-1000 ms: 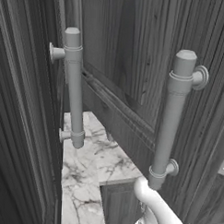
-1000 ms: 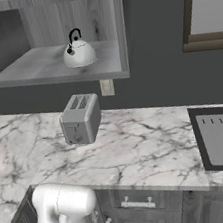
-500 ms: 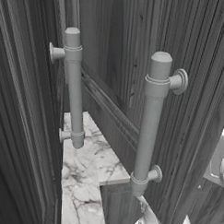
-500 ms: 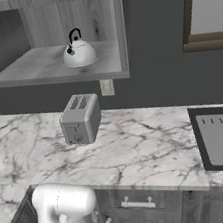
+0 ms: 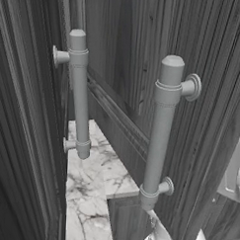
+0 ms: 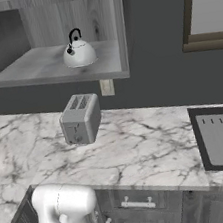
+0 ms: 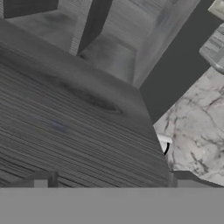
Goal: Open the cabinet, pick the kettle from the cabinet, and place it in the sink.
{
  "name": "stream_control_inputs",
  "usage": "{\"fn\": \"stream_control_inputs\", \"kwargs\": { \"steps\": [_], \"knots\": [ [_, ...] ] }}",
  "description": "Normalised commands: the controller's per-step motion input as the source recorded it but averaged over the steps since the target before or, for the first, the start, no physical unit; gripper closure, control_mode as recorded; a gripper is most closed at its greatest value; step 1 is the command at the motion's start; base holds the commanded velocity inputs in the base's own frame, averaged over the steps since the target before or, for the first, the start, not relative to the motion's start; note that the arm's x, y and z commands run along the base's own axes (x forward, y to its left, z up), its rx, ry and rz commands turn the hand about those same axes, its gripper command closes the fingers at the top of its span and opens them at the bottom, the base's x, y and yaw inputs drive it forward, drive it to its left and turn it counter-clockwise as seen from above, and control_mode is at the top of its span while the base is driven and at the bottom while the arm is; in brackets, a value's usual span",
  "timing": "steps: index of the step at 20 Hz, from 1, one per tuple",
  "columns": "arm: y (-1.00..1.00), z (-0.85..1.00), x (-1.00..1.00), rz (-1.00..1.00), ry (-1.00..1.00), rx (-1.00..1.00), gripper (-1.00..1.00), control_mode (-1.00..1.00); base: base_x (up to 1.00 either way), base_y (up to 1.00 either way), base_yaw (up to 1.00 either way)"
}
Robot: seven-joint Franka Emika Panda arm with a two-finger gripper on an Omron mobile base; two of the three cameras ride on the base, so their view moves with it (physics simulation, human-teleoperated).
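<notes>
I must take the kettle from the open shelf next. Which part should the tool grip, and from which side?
Probably the arched handle of the kettle, approached from the open front of the cabinet. The handle stands upright above the round, wide body.

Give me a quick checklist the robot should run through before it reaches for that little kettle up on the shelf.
1. Cabinet open: the dark grey wood-grain wall cabinet shows its shelf uncovered. Ok.
2. Kettle reachable: the small silvery-white rounded kettle stands upright on the shelf, alone. Ok.
3. Gripper ready: its fingers are not clear in the hand view. Cannot tell.
4. Door out of the way: the light-grey cylindrical bar handle hangs close by the arm. Cannot tell.
5. Sink free: the matte black rectangular sink looks unoccupied. Ok.
</notes>
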Motion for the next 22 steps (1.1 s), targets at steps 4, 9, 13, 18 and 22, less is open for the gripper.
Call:
{"fn": "stream_control_inputs", "kwargs": {
  "steps": [4, 9, 13, 18, 22],
  "knots": [
    [-0.11, 0.04, 0.01, 0.0, 0.04, 0.06, -1.0, -1.0, 0.0, 0.0, 0.0],
    [-0.39, 0.04, 0.0, 0.0, 0.07, 0.0, -1.0, -1.0, 0.0, 0.0, 0.0],
    [-0.5, 0.07, 0.0, 0.0, 0.08, 0.0, -1.0, -1.0, 0.0, 0.0, 0.0],
    [-0.48, 0.1, 0.0, 0.0, 0.06, 0.0, -1.0, -1.0, 0.0, 0.0, 0.0],
    [-0.45, 0.12, 0.0, 0.0, 0.06, -0.03, -1.0, -1.0, 0.0, 0.0, 0.0]
  ]
}}
